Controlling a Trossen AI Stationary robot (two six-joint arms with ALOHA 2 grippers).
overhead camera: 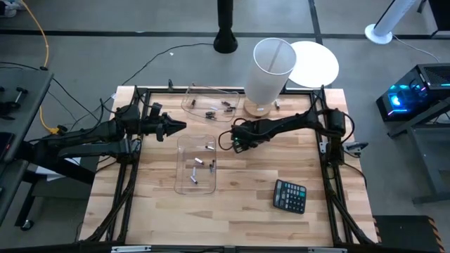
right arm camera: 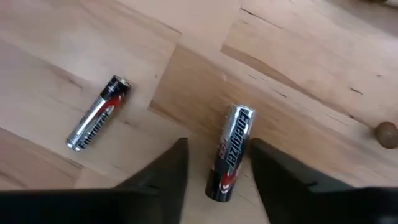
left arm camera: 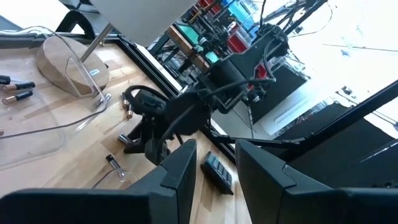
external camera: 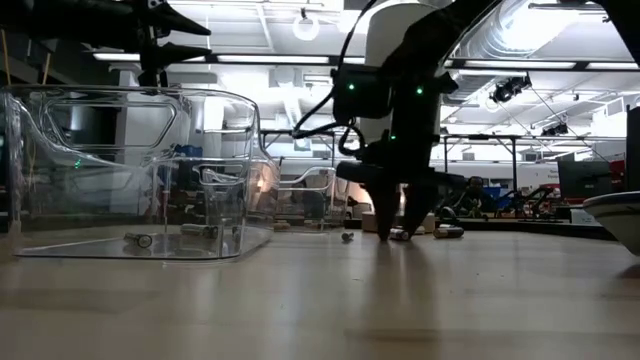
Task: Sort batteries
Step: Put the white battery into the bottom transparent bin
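Right claw (right arm camera: 217, 180), spread, straddles a loose battery (right arm camera: 230, 152) at the desk (overhead camera: 246, 211) centre, mid-pick; next it must close squarely; left claw (overhead camera: 176, 127) waits spread, centre-left.

Right gripper (overhead camera: 235, 140) was positioned at table centre to the right of two clear trays (overhead camera: 184, 160) holding batteries (overhead camera: 197, 163); left gripper (overhead camera: 176, 127) was raised nearby.

"Energizer" reads along the battery (right arm camera: 229, 152) between the right gripper's (right arm camera: 217, 163) fingers; the second battery (right arm camera: 98, 114), just beside it, carries the same lettering.
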